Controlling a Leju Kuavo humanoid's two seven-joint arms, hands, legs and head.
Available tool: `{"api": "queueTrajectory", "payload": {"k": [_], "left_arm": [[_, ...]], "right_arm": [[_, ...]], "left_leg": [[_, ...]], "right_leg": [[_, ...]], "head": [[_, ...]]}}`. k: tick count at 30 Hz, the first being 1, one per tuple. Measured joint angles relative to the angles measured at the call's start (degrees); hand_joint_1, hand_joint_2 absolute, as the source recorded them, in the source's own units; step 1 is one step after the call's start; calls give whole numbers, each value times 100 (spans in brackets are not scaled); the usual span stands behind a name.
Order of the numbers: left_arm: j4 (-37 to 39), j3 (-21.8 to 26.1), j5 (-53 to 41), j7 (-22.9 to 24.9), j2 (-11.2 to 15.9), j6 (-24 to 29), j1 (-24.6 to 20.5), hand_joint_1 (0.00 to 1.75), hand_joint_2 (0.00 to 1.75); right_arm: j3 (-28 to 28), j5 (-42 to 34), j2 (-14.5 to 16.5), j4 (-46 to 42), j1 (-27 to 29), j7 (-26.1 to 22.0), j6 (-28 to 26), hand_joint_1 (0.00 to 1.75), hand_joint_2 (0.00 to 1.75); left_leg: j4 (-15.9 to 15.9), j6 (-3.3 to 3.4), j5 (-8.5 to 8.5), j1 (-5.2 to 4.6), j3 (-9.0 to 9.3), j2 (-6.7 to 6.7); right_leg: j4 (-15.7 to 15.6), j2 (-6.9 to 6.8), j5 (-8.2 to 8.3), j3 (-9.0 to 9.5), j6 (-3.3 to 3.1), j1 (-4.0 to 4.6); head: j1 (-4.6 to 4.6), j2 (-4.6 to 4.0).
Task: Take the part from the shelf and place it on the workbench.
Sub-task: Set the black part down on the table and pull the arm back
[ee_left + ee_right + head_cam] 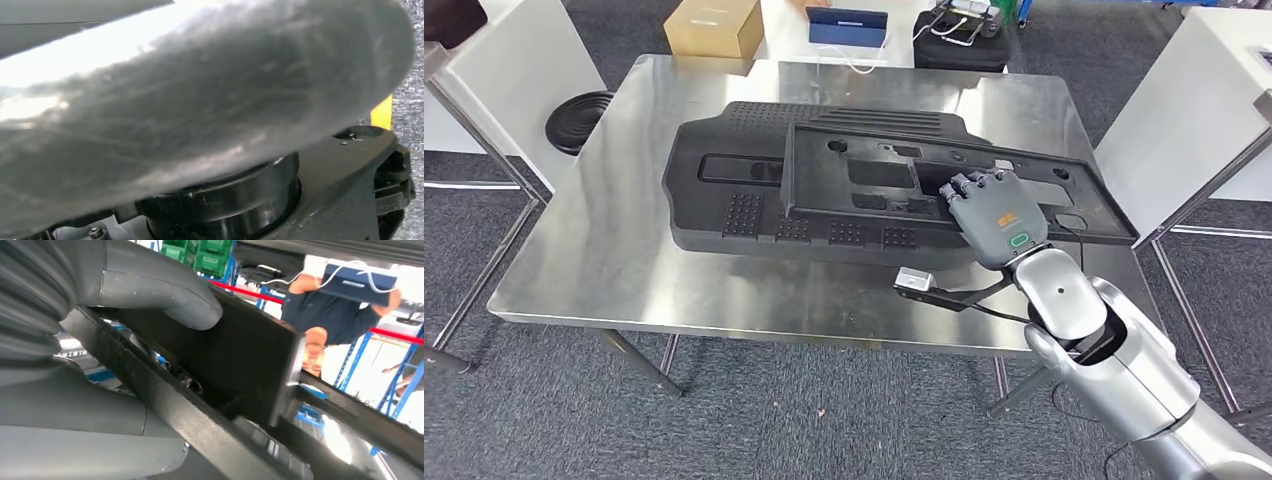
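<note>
Under the right hand (996,212), clamped on its near edge, the part (944,185) overlaps another panel (724,190); lower it flat on the workbench (604,250) before letting go.

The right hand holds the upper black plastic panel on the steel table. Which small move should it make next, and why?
Probably lower the right hand and keep hold: the upper black plastic panel is still held above the lower black panel on the steel workbench, so it is not delivered yet.
</note>
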Motion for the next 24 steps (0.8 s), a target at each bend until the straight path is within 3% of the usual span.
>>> {"api": "queueTrajectory", "payload": {"k": [2,5,6,7,8,10,11,12,13,14,16,18,19,21,22,23,24], "left_arm": [[-27,0,44,31,-8,12,-2,0,0],[-45,-1,103,60,-10,80,6,0,0],[-45,-1,113,59,-10,95,19,0,0],[-45,0,116,56,-10,101,36,0,0],[-45,1,117,53,-10,104,54,0,0],[-45,3,119,51,-10,114,80,0,0],[-46,3,119,46,-9,117,85,0,0],[-47,2,119,42,-8,117,84,0,0],[-49,2,117,41,-7,117,84,0,0],[-50,1,116,45,-7,119,79,0,0],[-52,-2,111,56,-8,120,72,0,0],[-53,-5,109,60,-7,103,62,0,0],[-53,-6,109,64,-6,82,59,0,0],[-61,-17,126,84,-5,2,56,0,0],[-74,-32,139,95,-5,-42,58,0,0],[-90,-52,155,108,-5,-76,59,0,0],[-110,-74,170,127,-5,-85,60,0,0]], "right_arm": [[13,4,9,7,-38,20,40,175,175],[25,-11,-27,59,-34,23,-4,175,175],[30,-19,-43,93,-6,18,-34,175,175],[38,-25,-54,132,17,13,-55,175,175],[47,-28,-57,166,30,10,-64,175,175],[60,-32,-60,225,33,10,-73,175,175],[66,-33,-58,256,26,9,-80,175,175],[73,-35,-52,286,19,7,-80,175,175],[81,-36,-39,314,12,4,-69,175,175],[87,-35,-24,333,3,3,-50,175,175],[90,-34,10,353,-7,2,-24,175,175],[92,-34,59,377,-40,8,8,175,175],[95,-36,98,394,-60,15,51,175,175],[115,-42,220,426,-85,42,178,175,175],[135,-45,285,437,-93,57,238,175,175],[160,-48,345,443,-102,73,283,175,175],[182,-50,392,446,-112,90,315,175,175]], "left_leg": [[-70,78,-43,16,100,-17],[-113,143,-143,20,208,-45],[-113,146,-190,21,258,-57],[-113,141,-246,23,325,-66],[-113,129,-307,27,407,-72],[-113,83,-443,27,559,-75],[-119,53,-506,19,626,-77],[-131,16,-561,9,669,-73],[-139,-23,-595,-2,707,-66],[-141,-55,-612,-5,754,-54],[65,-109,-584,4,693,-18],[662,-143,-604,14,359,11],[1034,-159,-703,15,119,18],[1550,-189,-1018,19,-338,24],[1586,-195,-1100,21,-470,25],[1450,-190,-1056,23,-513,26],[1151,-177,-862,24,-472,28]], "right_leg": [[441,-12,4,-255,22,0],[1471,-17,-285,-1039,-25,-5],[1648,-17,-374,-1242,-18,-12],[1637,-18,-358,-1360,27,-24],[1423,-21,-216,-1378,107,-41],[616,-57,355,-1219,294,-81],[273,-94,553,-1130,294,-86],[62,-123,686,-1057,250,-72],[-20,-142,734,-1021,164,-56],[-20,-139,692,-981,57,-42],[-38,-111,681,-861,-58,-72],[-59,-99,599,-714,-170,-94],[-60,-98,548,-652,-219,-82],[-61,-77,439,-526,-267,-63],[-61,-59,381,-450,-268,-57],[-61,-42,319,-366,-261,-55],[-61,-28,254,-273,-247,-56]], "head": [[16,0],[28,0],[27,0],[28,0],[27,0],[32,0],[36,0],[38,0],[41,0],[38,0],[31,0],[15,0],[15,0],[12,0],[11,0],[8,0],[8,0]]}}
